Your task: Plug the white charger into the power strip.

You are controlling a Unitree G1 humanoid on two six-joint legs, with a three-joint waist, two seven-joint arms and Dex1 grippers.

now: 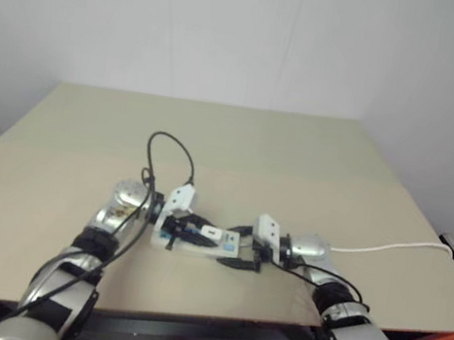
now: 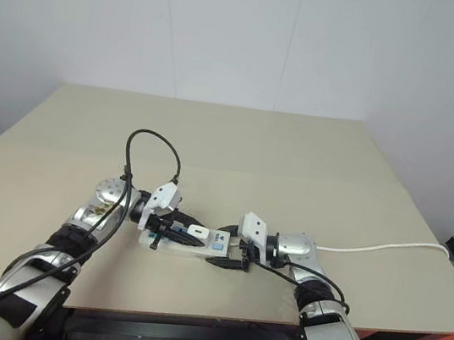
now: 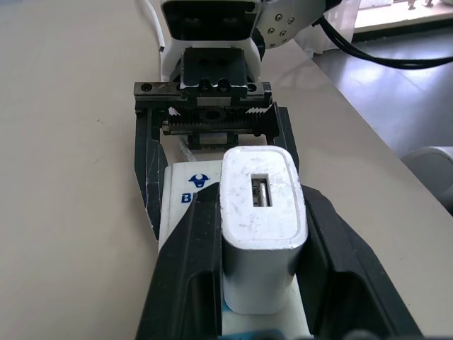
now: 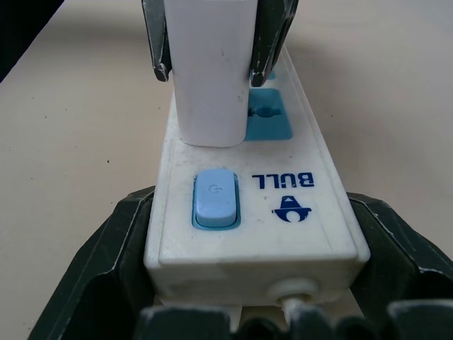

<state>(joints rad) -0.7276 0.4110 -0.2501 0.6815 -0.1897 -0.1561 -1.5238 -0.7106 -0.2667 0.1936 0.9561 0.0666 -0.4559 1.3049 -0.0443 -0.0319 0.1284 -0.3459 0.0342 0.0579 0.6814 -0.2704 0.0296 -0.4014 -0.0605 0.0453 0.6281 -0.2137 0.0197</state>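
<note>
Although the white charger (image 3: 260, 237) already stands upright on the power strip (image 4: 283, 212), we cannot say for sure that it is pushed fully home; in the right wrist view its base meets the strip's face at the socket nearest the blue switch (image 4: 214, 198), with no gap we can make out. Our left gripper (image 3: 258, 283) is clamped on the charger, one black finger on each side. Our right gripper (image 4: 248, 283) straddles the switch end of the strip, where the thin white cord (image 1: 395, 246) leaves it, its jaws spread wide along both sides, bracing it. All of this sits near the front edge of the table (image 1: 297, 155), about midway across. We judge the plugging nearly done: what remains is a final press if needed, then letting go with both grippers.
</note>
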